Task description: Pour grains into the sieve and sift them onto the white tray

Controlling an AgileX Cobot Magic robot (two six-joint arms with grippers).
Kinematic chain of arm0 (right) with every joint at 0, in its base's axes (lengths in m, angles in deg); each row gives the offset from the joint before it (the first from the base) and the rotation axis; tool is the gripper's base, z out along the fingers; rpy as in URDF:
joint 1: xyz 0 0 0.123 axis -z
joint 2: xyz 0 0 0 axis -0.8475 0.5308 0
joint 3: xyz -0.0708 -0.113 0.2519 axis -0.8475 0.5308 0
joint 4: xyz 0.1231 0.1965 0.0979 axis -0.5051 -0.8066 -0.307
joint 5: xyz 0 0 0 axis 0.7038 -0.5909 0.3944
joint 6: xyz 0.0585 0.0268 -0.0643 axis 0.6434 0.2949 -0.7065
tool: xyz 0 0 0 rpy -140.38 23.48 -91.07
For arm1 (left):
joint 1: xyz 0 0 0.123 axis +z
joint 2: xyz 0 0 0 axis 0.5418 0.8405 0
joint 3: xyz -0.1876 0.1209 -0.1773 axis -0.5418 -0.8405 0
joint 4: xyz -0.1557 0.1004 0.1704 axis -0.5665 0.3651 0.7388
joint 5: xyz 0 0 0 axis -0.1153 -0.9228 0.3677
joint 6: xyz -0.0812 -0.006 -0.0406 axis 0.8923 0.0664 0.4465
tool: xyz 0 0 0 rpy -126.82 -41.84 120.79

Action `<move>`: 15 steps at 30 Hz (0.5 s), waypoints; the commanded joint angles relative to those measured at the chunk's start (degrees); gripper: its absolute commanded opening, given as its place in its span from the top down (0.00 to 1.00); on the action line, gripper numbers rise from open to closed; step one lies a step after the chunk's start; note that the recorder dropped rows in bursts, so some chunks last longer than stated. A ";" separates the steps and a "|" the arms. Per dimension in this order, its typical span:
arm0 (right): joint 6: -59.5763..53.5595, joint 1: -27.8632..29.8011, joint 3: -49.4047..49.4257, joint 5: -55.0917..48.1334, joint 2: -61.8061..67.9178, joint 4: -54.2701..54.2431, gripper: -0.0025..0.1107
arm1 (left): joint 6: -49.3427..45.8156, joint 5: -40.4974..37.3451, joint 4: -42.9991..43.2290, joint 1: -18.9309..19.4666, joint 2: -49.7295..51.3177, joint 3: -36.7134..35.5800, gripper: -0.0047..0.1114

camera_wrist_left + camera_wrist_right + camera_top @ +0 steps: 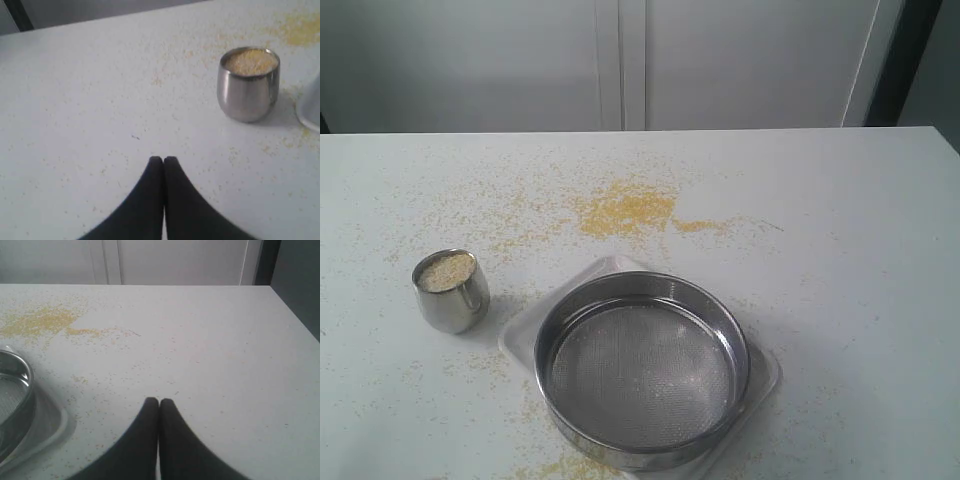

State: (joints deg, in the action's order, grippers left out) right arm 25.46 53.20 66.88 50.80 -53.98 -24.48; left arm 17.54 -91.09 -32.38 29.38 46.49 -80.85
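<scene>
We log: beige-yellow grains in shiny steel cup, apart from clenched left jaws; round steel-mesh sieve apart from clenched right jaws.

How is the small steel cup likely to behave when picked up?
The cup looks polished and rounded, so it may slip in a grip. Its grains reach near the rim, so tilting would probably spill some.
</scene>
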 commanded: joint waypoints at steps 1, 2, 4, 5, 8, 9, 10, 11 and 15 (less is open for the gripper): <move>0.09 -0.34 0.33 0.86 -0.34 0.00 0.98 | 0.00 5.68 -0.68 0.01 -0.25 -0.28 0.96; 0.09 -0.34 0.33 0.86 -0.34 0.00 0.98 | 0.39 6.81 -0.68 0.01 -0.25 -0.28 0.96; 0.09 -0.34 0.33 0.86 -0.34 0.00 0.98 | 3.63 8.80 -1.13 0.01 -0.25 -0.28 0.96; 0.09 -0.34 0.33 0.86 -0.34 0.00 0.98 | 6.66 9.37 -2.20 0.01 -0.25 -0.28 0.96; 0.09 -0.34 0.33 0.86 -0.34 0.00 0.98 | 15.03 14.12 -2.47 0.01 -0.25 -0.28 0.96; 0.09 -0.34 0.33 0.86 -0.34 0.00 0.98 | 18.23 17.39 -2.47 0.01 -0.25 -0.28 0.96; 0.09 -0.34 0.33 0.86 -0.34 0.00 0.98 | 20.75 21.18 -2.47 0.01 -0.25 -0.28 0.96; 0.09 -0.34 0.33 0.86 -0.34 0.00 0.98 | 21.27 25.41 -2.47 0.01 -0.25 -0.28 0.96; 0.09 -0.34 0.33 0.86 -0.34 0.00 0.98 | 20.96 39.82 -2.47 0.01 -0.25 -0.28 0.96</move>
State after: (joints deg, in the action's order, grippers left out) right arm 25.46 53.20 66.88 50.80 -53.98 -24.48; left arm 37.02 -62.21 -34.34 29.38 46.46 -80.96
